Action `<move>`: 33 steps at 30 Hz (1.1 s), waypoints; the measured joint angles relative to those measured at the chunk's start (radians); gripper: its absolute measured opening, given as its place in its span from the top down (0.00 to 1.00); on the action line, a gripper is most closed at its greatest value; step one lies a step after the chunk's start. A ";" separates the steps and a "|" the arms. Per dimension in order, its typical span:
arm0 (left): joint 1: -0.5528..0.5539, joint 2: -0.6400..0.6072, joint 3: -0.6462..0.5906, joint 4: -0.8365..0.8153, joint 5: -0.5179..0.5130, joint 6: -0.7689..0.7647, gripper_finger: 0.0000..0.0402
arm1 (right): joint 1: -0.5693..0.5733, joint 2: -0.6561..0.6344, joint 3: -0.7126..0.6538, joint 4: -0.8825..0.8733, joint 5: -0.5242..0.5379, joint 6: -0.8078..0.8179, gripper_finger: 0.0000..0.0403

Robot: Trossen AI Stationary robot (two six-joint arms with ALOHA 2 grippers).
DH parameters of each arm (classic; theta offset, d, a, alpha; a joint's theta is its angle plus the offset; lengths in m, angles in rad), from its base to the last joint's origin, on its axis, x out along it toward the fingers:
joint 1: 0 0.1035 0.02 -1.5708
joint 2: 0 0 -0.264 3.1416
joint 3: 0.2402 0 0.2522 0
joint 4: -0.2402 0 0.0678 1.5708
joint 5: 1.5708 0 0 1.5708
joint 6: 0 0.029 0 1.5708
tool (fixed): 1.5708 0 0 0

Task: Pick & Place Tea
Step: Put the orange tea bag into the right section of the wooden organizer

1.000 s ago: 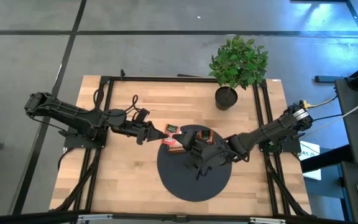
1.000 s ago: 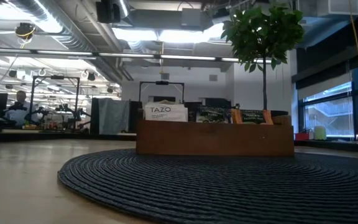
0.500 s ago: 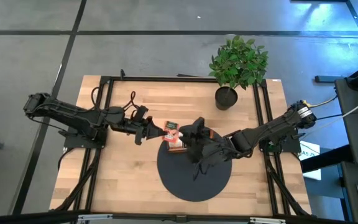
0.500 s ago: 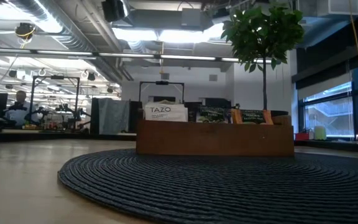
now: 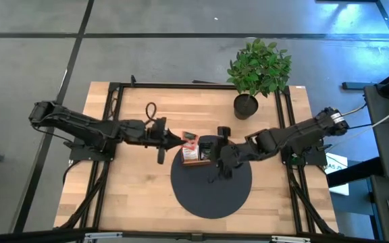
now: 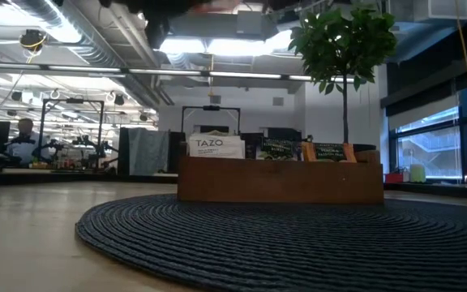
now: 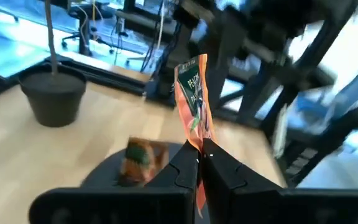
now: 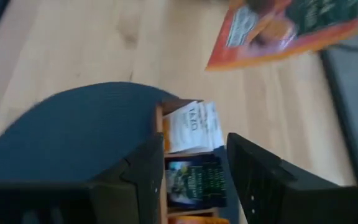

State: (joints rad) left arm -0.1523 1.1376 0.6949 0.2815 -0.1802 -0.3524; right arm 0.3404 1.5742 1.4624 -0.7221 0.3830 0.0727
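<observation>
Left wrist view: one pinched orange sachet [image 7: 191, 99].

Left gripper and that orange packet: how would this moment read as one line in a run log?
left gripper: shut on orange tea bag, beside wooden tray | right gripper: open, empty, above tray | tray: on dark round mat

Two dark jointed arms [image 5: 86, 128], looped black cables, blocky matte end effectors.

I see one orange tea sachet [image 7: 192, 99] upright, pinched at its lower edge; other sachets [image 6: 276, 149], white, dark green and orange, stand upright in the wooden tray [image 6: 280, 182]
</observation>
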 joint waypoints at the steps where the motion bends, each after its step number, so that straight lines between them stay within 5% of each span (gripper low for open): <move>1: -0.006 0.015 0.000 0.000 -0.005 0.034 0.98 | -0.013 -0.002 0.000 -0.003 -0.027 0.001 0.56; 10: -0.026 0.124 0.001 0.024 -0.014 0.121 0.98 | -0.123 -0.050 0.000 0.037 -0.162 0.058 0.56; 24: -0.026 0.160 0.001 0.119 -0.010 0.155 0.98 | -0.121 0.010 0.000 0.110 -0.147 0.238 0.56; 33: -0.026 0.160 0.001 0.167 -0.008 0.183 0.97 | -0.122 0.014 0.000 0.127 -0.141 0.290 0.80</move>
State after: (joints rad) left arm -0.1780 1.2978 0.6964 0.4485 -0.1880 -0.1690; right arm 0.2188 1.5883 1.4628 -0.5953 0.2420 0.3626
